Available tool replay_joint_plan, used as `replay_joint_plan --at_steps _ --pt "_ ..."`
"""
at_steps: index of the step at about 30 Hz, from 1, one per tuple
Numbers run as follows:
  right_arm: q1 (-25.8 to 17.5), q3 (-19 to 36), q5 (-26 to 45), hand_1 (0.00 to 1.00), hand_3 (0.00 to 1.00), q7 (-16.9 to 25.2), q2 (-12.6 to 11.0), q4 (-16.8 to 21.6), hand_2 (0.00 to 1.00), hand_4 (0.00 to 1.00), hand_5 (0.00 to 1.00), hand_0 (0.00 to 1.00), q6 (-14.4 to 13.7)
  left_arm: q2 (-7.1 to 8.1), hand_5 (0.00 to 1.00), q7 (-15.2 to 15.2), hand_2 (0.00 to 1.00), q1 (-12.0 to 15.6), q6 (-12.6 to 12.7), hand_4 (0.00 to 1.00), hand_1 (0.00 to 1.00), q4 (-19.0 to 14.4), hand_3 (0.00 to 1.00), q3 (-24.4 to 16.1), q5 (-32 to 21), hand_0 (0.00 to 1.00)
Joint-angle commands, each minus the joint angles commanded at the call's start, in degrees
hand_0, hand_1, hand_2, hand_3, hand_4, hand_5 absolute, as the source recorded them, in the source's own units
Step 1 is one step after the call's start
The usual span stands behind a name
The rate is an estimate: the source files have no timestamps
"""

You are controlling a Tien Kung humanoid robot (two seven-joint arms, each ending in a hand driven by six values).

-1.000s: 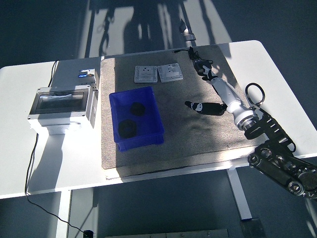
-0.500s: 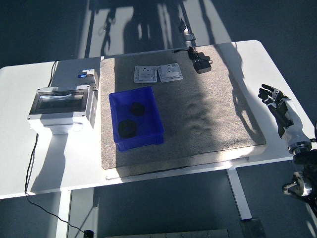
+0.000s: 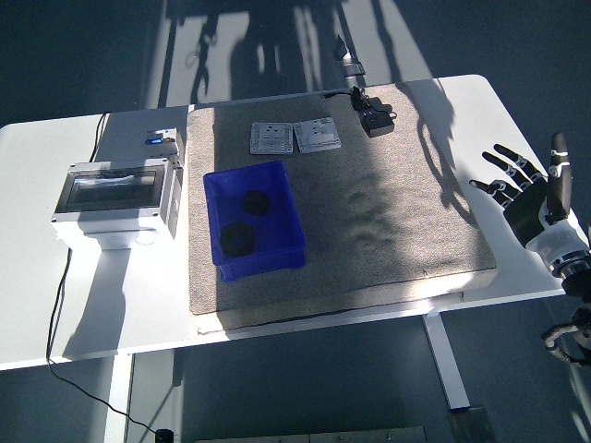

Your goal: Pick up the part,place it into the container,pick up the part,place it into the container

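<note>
Right hand (image 3: 528, 189) hovers at the table's (image 3: 462, 101) right edge, fingers spread apart and holding nothing. Both black parts (image 3: 255, 201) (image 3: 239, 239) lie inside the blue container (image 3: 211, 212) on the left of the grey mat (image 3: 388, 212), well apart from the hand.

blue container (image 3: 218, 198), black parts (image 3: 240, 239), beige mat (image 3: 388, 231).

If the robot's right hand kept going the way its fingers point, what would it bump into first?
Probably nothing. The right hand, open at the table's right edge, points up and away, slightly left. That line crosses only the bare far corner, though its height is hard to judge.
</note>
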Motion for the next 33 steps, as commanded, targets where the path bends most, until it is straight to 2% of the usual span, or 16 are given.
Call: replay_joint_plan --at_steps 4,5,7,10,11,15,16,17,20,24,33 --pt "2.6 2.5 -9.0 0.288 0.709 -8.4 -2.2 4.0 0.903 0.998 0.997 0.369 -3.7 0.4 0.875 0.0 0.631 -0.2 0.2 0.756 0.666 0.0 0.443 -0.6 0.6 0.667" --pt "3.3 2.3 -11.1 0.258 0.499 -10.5 -2.5 5.0 0.857 0.998 0.993 0.315 -3.8 0.46 0.872 0.1 0.632 -0.2 0.2 0.755 0.667 0.0 0.429 -0.7 0.6 0.666" --pt "4.8 1.2 -15.3 0.258 0.499 -14.5 -3.1 7.0 0.857 0.998 0.993 0.315 -3.2 0.58 0.872 0.2 0.632 -0.3 0.1 0.755 0.667 0.0 0.429 -0.9 0.8 0.666" --pt "7.3 -1.5 -21.1 0.258 0.499 -20.0 -4.0 9.5 0.857 0.998 0.993 0.315 -0.4 0.76 0.872 0.3 0.632 -0.4 0.0 0.755 0.667 0.0 0.429 -1.0 1.0 0.666" --pt "8.3 -2.5 -23.4 0.223 0.472 -22.3 -4.4 10.3 0.806 0.998 0.984 0.264 0.8 0.82 0.873 0.3 0.631 -0.4 0.0 0.754 0.667 0.0 0.416 -1.0 0.9 0.666" --pt "12.8 -7.1 -31.9 0.223 0.472 -30.4 -5.9 13.1 0.806 0.998 0.984 0.264 5.8 1.15 0.873 0.3 0.631 -0.5 0.0 0.754 0.667 0.0 0.416 -0.7 0.5 0.666" --pt "13.9 -8.2 -34.0 0.223 0.472 -32.2 -6.1 13.0 0.806 0.998 0.984 0.264 6.9 1.24 0.873 0.3 0.631 -0.6 0.0 0.754 0.667 0.0 0.416 -0.8 0.6 0.666" --pt "14.9 -9.3 -35.9 0.206 0.441 -33.8 -6.3 12.7 0.779 0.998 0.972 0.224 8.0 1.32 0.871 0.3 0.631 -0.6 0.0 0.754 0.667 0.0 0.414 -0.9 0.7 0.666" --pt "18.6 -13.1 -42.1 0.206 0.441 -38.8 -6.4 10.0 0.779 0.998 0.972 0.224 11.6 1.58 0.871 0.2 0.631 -0.8 0.0 0.754 0.667 0.0 0.414 -1.1 0.9 0.666" --pt "21.5 -17.7 -48.4 0.194 0.434 -44.1 -5.5 5.8 0.779 0.998 0.968 0.197 13.9 1.89 0.87 0.2 0.631 -0.8 -0.1 0.755 0.667 0.0 0.403 -1.3 0.9 0.663" --pt "20.4 -24.0 -57.0 0.202 0.436 -44.3 -2.4 2.8 0.779 0.998 0.97 0.195 13.4 2.21 0.871 0.6 0.631 -0.7 -0.2 0.755 0.667 0.0 0.387 -1.7 1.2 0.662"
